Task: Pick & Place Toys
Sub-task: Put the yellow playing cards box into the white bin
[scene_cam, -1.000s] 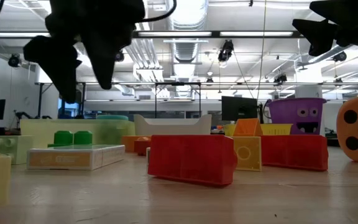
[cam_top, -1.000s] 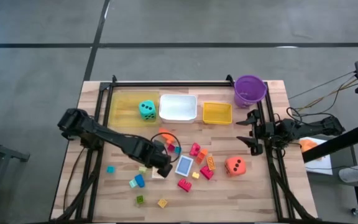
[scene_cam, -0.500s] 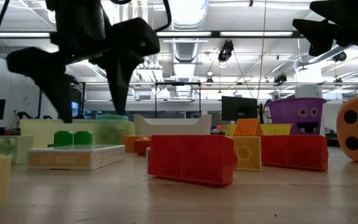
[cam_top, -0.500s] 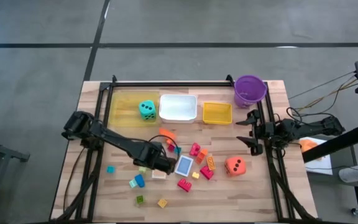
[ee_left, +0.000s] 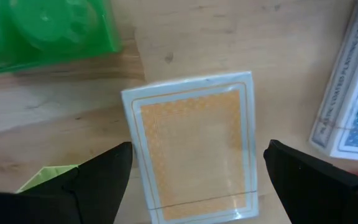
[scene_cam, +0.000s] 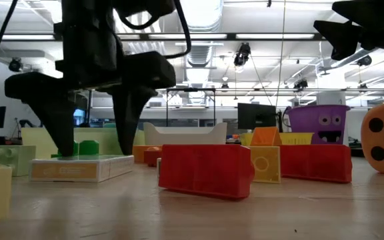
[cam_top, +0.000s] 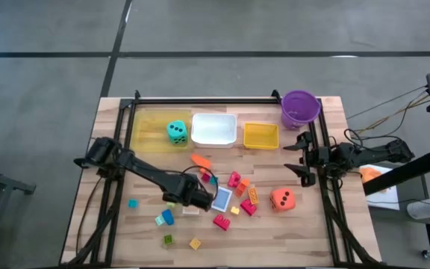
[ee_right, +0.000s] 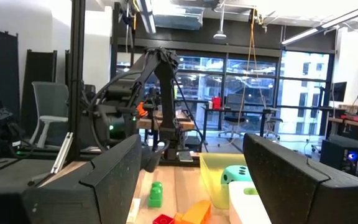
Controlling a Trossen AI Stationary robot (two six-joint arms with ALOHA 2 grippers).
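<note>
My left gripper (ee_left: 194, 180) hangs low over the middle of the wooden table (cam_top: 312, 232), fingers spread wide on either side of a flat orange card pack (ee_left: 191, 149) lying on the boards; neither finger touches it. Just beside it lie a blue card pack (cam_top: 221, 199) and a green block (ee_left: 45, 28).

My right gripper (cam_top: 302, 158) waits above the table's right edge, fingers apart and holding nothing.

Along the far edge stand a yellow tray (cam_top: 146, 133) with a teal die (cam_top: 176, 131) in it, a white tray (cam_top: 213, 131), a smaller yellow tray (cam_top: 260, 136) and a purple bucket (cam_top: 300, 108) at the far right corner. An orange die (cam_top: 282, 199) sits toward the right edge. Small building blocks are scattered around the middle and toward the near edge, among them a red block (scene_cam: 205, 171) and a blue block (cam_top: 168, 217).

The table is of pale planks, with a black frame (cam_top: 200, 100) running round it. The floor (cam_top: 51, 67) around it is grey. Beyond the table the room is an open workshop with a white ceiling, strip lights (scene_cam: 292, 37), exposed ducts, large windows (ee_right: 253, 81) and an office chair (ee_right: 47, 121).
</note>
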